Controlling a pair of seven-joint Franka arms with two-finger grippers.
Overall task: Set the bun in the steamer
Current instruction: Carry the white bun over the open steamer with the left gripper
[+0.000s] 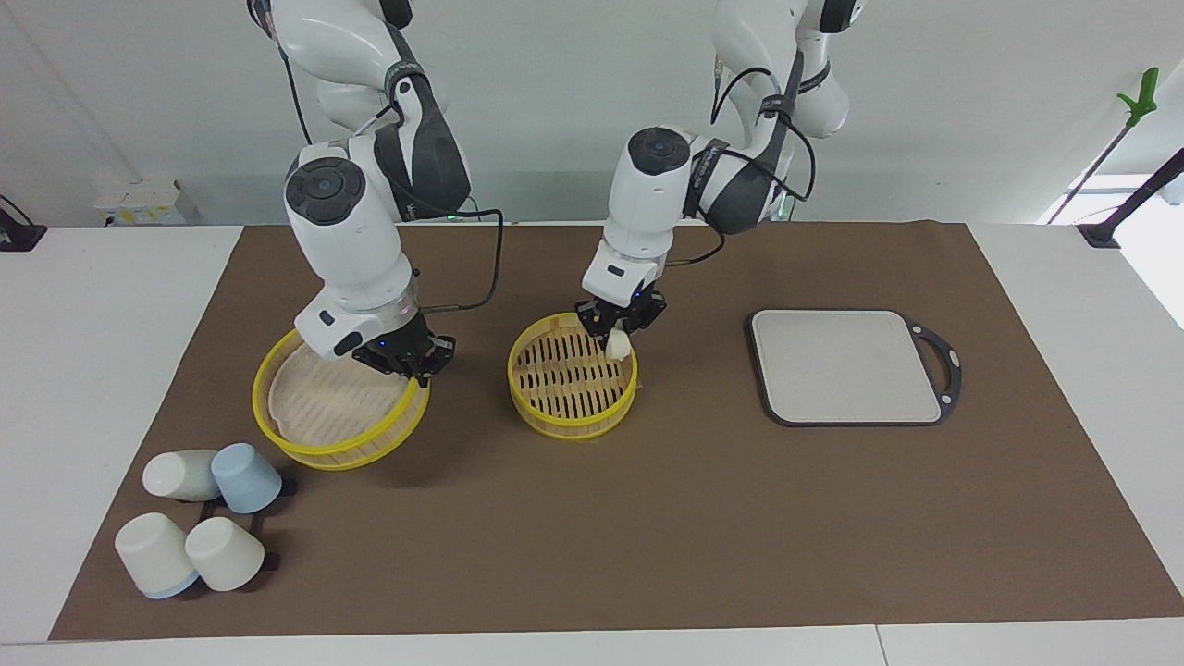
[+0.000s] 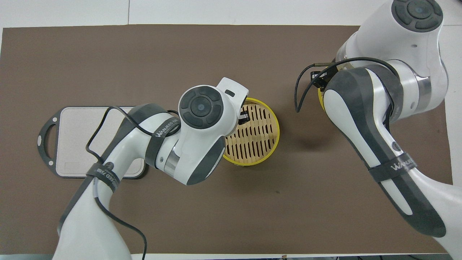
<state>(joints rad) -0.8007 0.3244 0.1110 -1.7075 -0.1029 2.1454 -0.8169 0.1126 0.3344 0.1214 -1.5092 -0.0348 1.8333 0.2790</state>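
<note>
The steamer (image 1: 572, 377) is a round yellow-rimmed basket with a tan slatted floor, standing mid-table; it also shows in the overhead view (image 2: 258, 137). My left gripper (image 1: 615, 335) is shut on the bun (image 1: 618, 345), a small cream-white lump, and holds it just over the steamer's rim on the side toward the left arm's end. In the overhead view the bun is hidden under the left arm. My right gripper (image 1: 413, 363) is shut on the rim of the steamer lid (image 1: 324, 412) and holds it tilted above the mat.
A grey square board (image 1: 846, 365) with a dark handle lies toward the left arm's end; it also shows in the overhead view (image 2: 77, 137). Several white and blue cups (image 1: 199, 527) lie at the right arm's end, farther from the robots than the lid.
</note>
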